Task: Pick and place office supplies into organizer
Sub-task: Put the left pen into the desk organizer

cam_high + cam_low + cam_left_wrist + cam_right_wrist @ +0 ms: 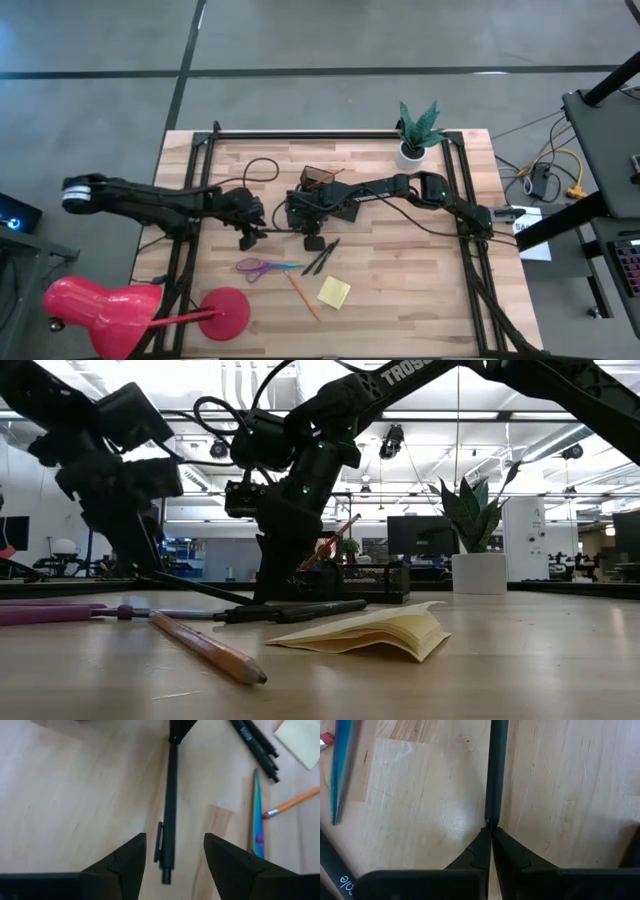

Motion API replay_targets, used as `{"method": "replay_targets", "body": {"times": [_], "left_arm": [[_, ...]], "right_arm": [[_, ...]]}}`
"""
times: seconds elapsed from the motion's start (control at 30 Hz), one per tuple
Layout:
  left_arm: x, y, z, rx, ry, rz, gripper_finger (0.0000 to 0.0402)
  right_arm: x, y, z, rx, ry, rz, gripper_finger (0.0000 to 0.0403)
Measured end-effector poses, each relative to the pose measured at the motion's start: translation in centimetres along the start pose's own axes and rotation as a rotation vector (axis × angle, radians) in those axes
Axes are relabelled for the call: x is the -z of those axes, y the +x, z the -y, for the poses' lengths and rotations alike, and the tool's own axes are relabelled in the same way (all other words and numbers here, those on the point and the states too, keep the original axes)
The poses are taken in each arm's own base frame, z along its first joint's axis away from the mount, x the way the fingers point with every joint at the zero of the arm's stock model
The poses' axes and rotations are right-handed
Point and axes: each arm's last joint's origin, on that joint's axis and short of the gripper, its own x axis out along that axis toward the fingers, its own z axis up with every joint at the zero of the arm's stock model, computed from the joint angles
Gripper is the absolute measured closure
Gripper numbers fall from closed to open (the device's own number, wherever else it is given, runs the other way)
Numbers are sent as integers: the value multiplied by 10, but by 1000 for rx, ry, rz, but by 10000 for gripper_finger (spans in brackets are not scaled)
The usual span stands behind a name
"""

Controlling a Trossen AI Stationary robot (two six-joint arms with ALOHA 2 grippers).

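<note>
A black pen (171, 805) stretches between my two grippers near the table's middle. My right gripper (490, 831) is shut on one end. The clip end (162, 852) lies between the fingers of my open left gripper (174, 852), which do not touch it. Two more black pens (322, 257), purple-handled scissors (262, 267), an orange pencil (303, 297) and a yellow sticky-note pad (334, 291) lie flat on the wood nearer the near edge. The dark mesh organizer (325, 183) stands just behind the right gripper, and an orange pencil (335, 540) sticks out of it. My right gripper pinches the black pen by the end opposite its clip (490, 817), only at the fingertips (479, 845). The fingers lie in line with the pen, which runs straight on from them toward the table's left. Whether the pen rests on the wood I cannot tell.
A red desk lamp (130, 310) stands at the near left corner, its round base (226, 312) close to the scissors. A potted green plant (418, 130) is at the far right. Black cables (262, 168) loop behind the left gripper. Bare wood lies to the near right.
</note>
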Motion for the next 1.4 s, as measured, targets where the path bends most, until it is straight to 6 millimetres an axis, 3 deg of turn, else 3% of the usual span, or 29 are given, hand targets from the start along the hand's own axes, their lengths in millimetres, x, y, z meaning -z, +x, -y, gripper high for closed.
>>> {"method": "replay_targets", "body": {"times": [0.27,0.67,0.87,0.93,1.1,1.23,1.4], "left_arm": [[3,14,-4,-43,-11,-72,226],[0,20,-3,-17,-2,-52,368],[-1,16,-1,-17,7,-49,373],[-5,12,0,-35,14,-35,373],[-20,-6,5,-120,68,-38,373],[-47,-33,14,-214,168,-37,373],[-87,-72,30,-325,284,-97,373]], "right_arm": [[0,0,0,-1,-2,0,394],[-1,-2,0,-4,4,4,394],[-4,-20,-1,47,12,20,394],[-6,-35,0,129,37,23,394],[-15,-105,-1,381,89,107,394],[-11,-156,-9,638,152,150,394],[-2,-236,-22,791,251,315,394]]}}
